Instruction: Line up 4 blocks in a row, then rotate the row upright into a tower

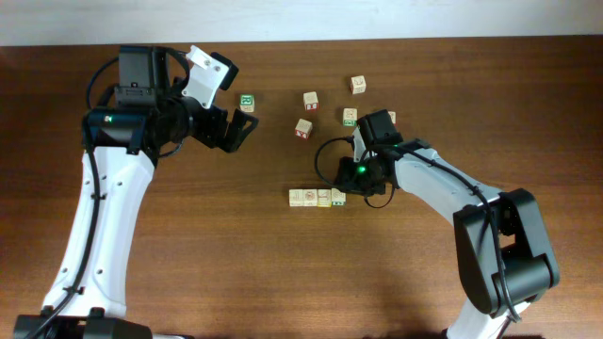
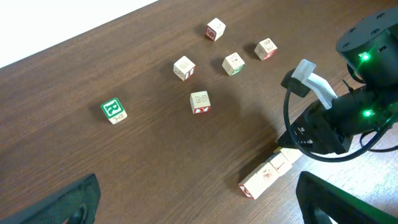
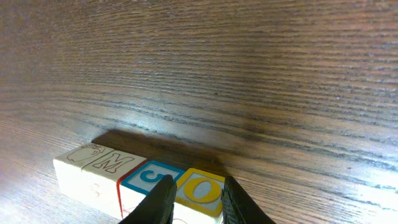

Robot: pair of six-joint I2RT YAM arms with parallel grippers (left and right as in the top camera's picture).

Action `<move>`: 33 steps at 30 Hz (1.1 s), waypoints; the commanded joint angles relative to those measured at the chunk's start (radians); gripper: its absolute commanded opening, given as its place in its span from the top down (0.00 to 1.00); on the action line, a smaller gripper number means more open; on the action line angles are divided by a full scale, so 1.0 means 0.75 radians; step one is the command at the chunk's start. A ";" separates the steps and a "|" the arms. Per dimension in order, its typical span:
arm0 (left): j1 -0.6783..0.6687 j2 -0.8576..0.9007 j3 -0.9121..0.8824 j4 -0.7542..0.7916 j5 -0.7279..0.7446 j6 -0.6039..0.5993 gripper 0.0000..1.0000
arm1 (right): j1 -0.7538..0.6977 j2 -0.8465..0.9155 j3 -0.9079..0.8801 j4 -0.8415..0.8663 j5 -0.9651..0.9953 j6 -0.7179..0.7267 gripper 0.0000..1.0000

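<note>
The four blocks (image 1: 316,198) sit touching in a row mid-table. The right gripper (image 3: 198,202) is opening at the yellow O block (image 3: 200,188) at the row's end, so I'd say that one is being let go. Next it needs a clean release without dragging the blue block (image 3: 151,176) beside it. The left gripper (image 1: 239,132) hangs wide open, well apart

Dark wooden table (image 1: 188,264), grain visible, with a soft sheen. Toward six o'clock of centre, four blocks (image 1: 317,198) of pale matt wood with painted faces. The right gripper (image 3: 196,183) has matt black fingers (image 3: 160,200).
</note>
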 commanded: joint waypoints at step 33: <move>-0.160 0.523 -0.009 -0.136 -0.042 -0.553 0.82 | -0.218 -0.243 -0.067 -0.302 -0.168 -0.202 0.83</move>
